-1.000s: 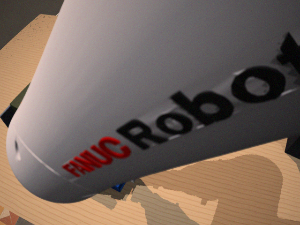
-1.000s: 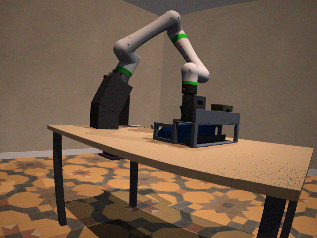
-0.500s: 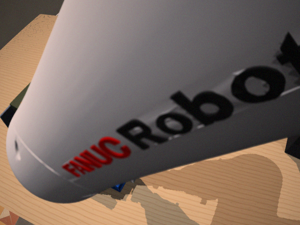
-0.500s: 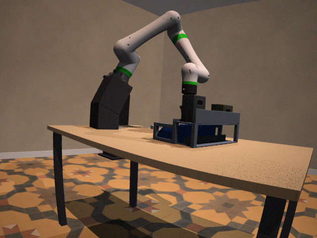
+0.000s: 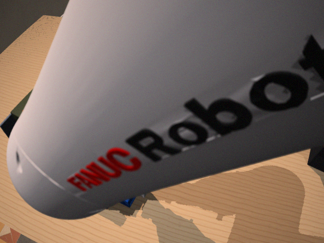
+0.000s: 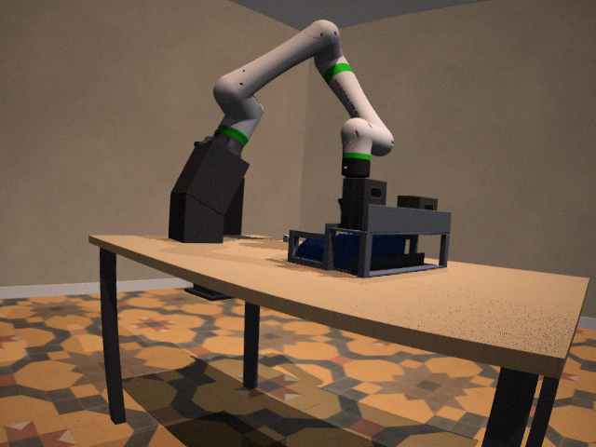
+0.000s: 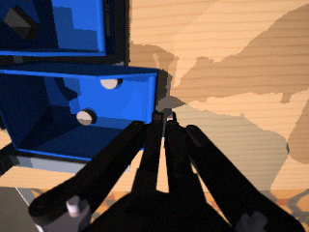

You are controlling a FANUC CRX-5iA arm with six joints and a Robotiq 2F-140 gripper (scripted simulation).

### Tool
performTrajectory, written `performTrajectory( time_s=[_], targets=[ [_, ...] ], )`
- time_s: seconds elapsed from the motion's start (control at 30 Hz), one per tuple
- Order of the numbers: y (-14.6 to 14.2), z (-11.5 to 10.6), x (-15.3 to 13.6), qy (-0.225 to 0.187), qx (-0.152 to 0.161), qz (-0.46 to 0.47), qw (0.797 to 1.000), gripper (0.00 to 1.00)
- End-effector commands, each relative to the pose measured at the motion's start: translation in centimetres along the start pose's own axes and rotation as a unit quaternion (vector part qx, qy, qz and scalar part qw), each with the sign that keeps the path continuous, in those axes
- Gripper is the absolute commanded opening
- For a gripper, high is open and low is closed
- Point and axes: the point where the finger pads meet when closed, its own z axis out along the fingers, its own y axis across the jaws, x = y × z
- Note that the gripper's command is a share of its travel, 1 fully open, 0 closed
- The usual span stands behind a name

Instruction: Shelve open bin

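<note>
olive box (image 6: 416, 202): atop rack | patterned tile floor (image 6: 307, 346) | beige walls (image 6: 96, 120)

White arm (image 6: 269, 62), green joint bands, red FANUC lettering, black claw (image 7: 164, 117).

White arm (image 6: 284, 52) with green bands, red and black lettering along it. Black gripper (image 7: 164, 117), black base (image 6: 207, 195). Blue bins (image 7: 72, 106) with pale round parts, sitting in a grey shelf (image 6: 409, 221). Light wood-grain table (image 6: 433, 303). Orange, grey and red patterned floor (image 6: 313, 370), beige walls.
</note>
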Motion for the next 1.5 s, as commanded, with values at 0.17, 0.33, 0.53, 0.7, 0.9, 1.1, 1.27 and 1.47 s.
performTrajectory(
  time_s=[0.17,0.33,0.53,0.7,0.9,1.1,1.27,1.47],
  targets=[
    [-0.03,-0.01,0.00,0.000,0.000,0.000,1.000,0.00],
    [-0.04,-0.01,0.00,0.000,0.000,0.000,1.000,0.00],
    [-0.08,-0.01,0.00,0.000,0.000,0.000,1.000,0.00],
    [-0.15,-0.01,0.00,0.000,0.000,0.000,1.000,0.00],
    [-0.25,-0.01,0.00,0.000,0.000,0.000,1.000,0.00],
    [-0.39,-0.01,0.00,0.000,0.000,0.000,1.000,0.00],
    [-0.57,-0.01,0.00,0.000,0.000,0.000,1.000,0.00],
    [-0.79,-0.01,0.00,0.000,0.000,0.000,1.000,0.00]
  ],
)
